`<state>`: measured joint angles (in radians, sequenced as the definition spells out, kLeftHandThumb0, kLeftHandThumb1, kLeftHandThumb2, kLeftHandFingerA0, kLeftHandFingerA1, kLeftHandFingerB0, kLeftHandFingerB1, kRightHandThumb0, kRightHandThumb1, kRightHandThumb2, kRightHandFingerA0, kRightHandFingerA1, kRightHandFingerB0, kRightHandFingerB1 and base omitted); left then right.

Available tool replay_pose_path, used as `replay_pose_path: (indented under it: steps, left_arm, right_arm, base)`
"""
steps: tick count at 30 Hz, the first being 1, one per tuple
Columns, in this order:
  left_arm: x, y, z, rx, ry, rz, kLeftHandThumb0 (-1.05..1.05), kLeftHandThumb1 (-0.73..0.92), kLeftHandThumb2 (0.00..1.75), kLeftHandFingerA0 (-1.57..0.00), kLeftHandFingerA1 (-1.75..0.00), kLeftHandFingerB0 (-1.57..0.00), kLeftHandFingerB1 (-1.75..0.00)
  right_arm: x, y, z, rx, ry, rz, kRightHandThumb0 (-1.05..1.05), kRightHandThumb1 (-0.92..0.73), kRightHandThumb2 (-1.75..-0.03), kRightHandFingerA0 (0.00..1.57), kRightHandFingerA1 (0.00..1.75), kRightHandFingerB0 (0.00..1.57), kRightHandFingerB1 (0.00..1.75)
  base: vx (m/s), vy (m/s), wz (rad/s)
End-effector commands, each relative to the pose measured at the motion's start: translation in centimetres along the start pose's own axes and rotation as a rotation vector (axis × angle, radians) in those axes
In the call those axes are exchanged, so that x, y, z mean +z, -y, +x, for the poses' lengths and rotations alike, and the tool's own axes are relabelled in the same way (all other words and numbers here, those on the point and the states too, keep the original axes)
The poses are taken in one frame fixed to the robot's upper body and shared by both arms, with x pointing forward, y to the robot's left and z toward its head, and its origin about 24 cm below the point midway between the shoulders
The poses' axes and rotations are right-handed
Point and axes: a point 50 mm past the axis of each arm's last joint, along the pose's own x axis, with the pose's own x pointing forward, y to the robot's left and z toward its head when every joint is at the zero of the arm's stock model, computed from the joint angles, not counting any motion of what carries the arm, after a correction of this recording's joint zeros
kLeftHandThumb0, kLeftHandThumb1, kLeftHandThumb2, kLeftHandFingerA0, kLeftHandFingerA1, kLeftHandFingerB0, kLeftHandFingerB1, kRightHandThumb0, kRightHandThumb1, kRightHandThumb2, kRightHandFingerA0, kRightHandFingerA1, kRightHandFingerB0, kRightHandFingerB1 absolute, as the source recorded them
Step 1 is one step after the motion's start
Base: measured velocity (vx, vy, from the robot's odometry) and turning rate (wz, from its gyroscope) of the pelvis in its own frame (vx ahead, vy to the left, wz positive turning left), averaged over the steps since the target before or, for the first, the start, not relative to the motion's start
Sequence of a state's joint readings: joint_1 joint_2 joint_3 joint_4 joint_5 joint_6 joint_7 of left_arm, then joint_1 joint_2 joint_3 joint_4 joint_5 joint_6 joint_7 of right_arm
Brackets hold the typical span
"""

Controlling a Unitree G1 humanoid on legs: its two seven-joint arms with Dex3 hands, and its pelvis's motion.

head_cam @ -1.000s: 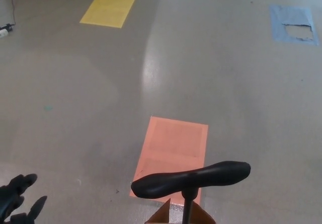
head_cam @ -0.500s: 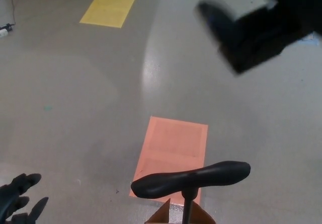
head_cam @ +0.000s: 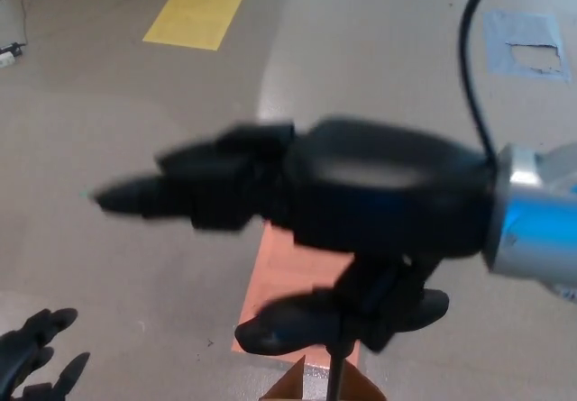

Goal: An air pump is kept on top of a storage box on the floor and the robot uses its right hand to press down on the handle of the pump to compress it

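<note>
The pump's black handle (head_cam: 297,323) lies crosswise at the bottom centre, on a thin black shaft (head_cam: 334,378) rising from a brown box top (head_cam: 299,387) cut off by the picture's lower edge. My right hand (head_cam: 297,185) reaches in from the right, large and blurred, above the handle. Its fingers (head_cam: 171,189) stretch out flat toward the left, open and holding nothing, and its thumb hangs down in front of the handle's middle. My left hand (head_cam: 32,356) shows at the bottom left corner, fingers spread, away from the pump.
An orange patch (head_cam: 302,261) lies on the grey floor just beyond the pump. A yellow patch (head_cam: 194,15) is at the far left, a torn blue patch (head_cam: 527,45) at the far right. A black cable (head_cam: 473,50) runs up from my right wrist.
My right hand has swept down from the upper right to hover over the handle. The handle and the left hand stay where they were.
</note>
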<state>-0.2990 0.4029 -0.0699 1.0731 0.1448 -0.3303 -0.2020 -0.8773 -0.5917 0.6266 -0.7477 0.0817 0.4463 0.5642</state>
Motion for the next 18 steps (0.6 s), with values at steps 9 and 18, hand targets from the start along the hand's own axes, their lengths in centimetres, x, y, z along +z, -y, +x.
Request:
replay_pose_path:
  steps: [9,18]
  left_arm:
    - [-0.8,-1.2,-0.7,0.005,-0.012,0.064,-0.81,0.71,1.00,-0.05,-0.24,-0.05,-0.20]
    - [-1.4,-1.1,-1.1,0.007,-0.027,0.105,-0.78,0.71,1.03,-0.05,-0.32,-0.05,-0.22]
  right_arm:
    - [-4.0,-7.5,0.7,0.179,-0.187,0.164,-0.88,-0.84,-1.20,0.00,0.16,0.00,0.14]
    - [-5.1,-11.8,0.8,0.187,-0.240,0.159,-0.87,-0.83,-1.20,0.00,0.17,0.00,0.15]
  base:
    - [0.00,0.000,0.00]
    - [0.00,0.000,0.00]
